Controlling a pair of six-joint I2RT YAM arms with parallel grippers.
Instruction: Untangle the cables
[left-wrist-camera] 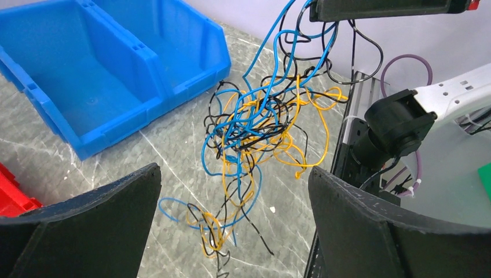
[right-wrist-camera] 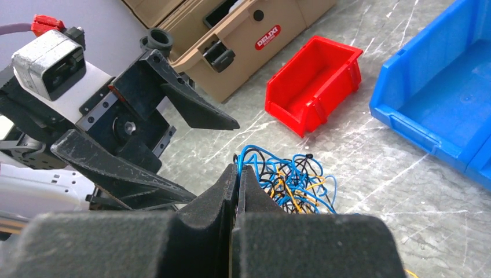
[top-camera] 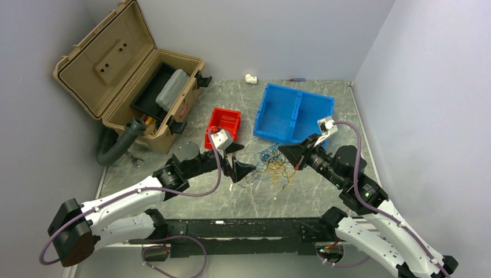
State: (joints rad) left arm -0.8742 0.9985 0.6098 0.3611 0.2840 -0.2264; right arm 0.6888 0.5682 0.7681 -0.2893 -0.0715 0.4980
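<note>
The cables (top-camera: 273, 165) are a tangle of thin blue, yellow-orange and black wires on the table between the two arms. They also show in the left wrist view (left-wrist-camera: 260, 127) and the right wrist view (right-wrist-camera: 295, 182). My right gripper (top-camera: 288, 152) is shut on blue and black strands and holds the top of the tangle lifted; its fingertips (right-wrist-camera: 237, 174) are pressed together. My left gripper (top-camera: 246, 165) is open and empty, its fingers (left-wrist-camera: 104, 226) wide apart just left of the tangle's trailing lower end (left-wrist-camera: 211, 231).
A blue two-compartment bin (top-camera: 294, 113) stands behind the tangle and a small red bin (top-camera: 223, 126) to its left. An open tan toolbox (top-camera: 130, 75) stands at the back left. A black rail (top-camera: 243, 229) runs along the near edge.
</note>
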